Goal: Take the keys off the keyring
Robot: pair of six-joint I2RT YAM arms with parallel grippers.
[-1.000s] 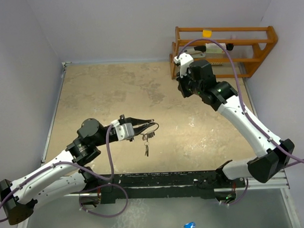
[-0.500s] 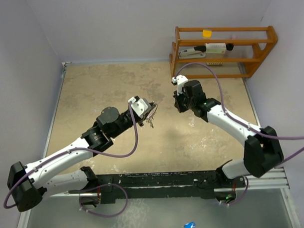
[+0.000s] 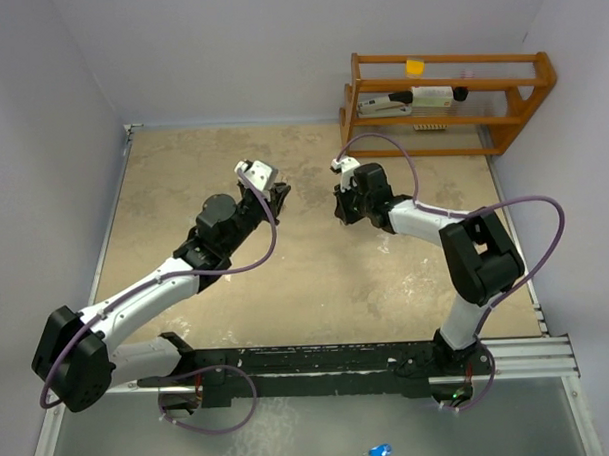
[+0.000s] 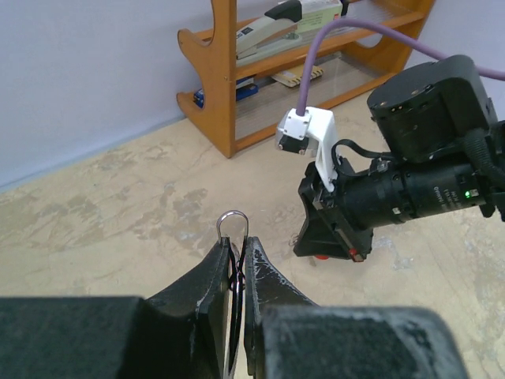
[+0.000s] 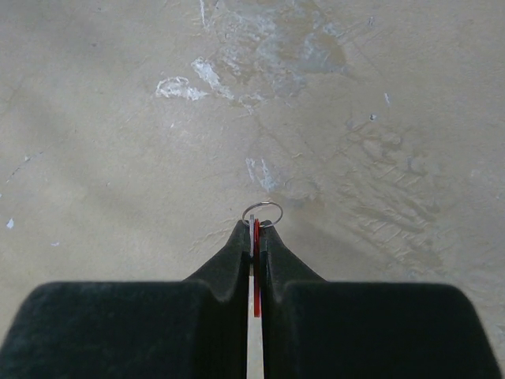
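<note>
Top view, arms: I see both reaching inward over the sandy table. The left gripper and right gripper face each other, near but apart.
Top view, small parts: too tiny for me to make out here.
Top view, background: a wooden rack stands at the far right edge.
Left wrist, grip: fingers pressed together, pinching the keyring. Its silver loop pokes up past the fingertips.
Left wrist, beyond: the right gripper sits opposite, with something red at its tip.
Right wrist, grip: fingers pinched on the red key, seen edge-on, with its silver blade alongside.
Right wrist, ring: a small wire ring juts out past the fingertips, above bare table.
</note>
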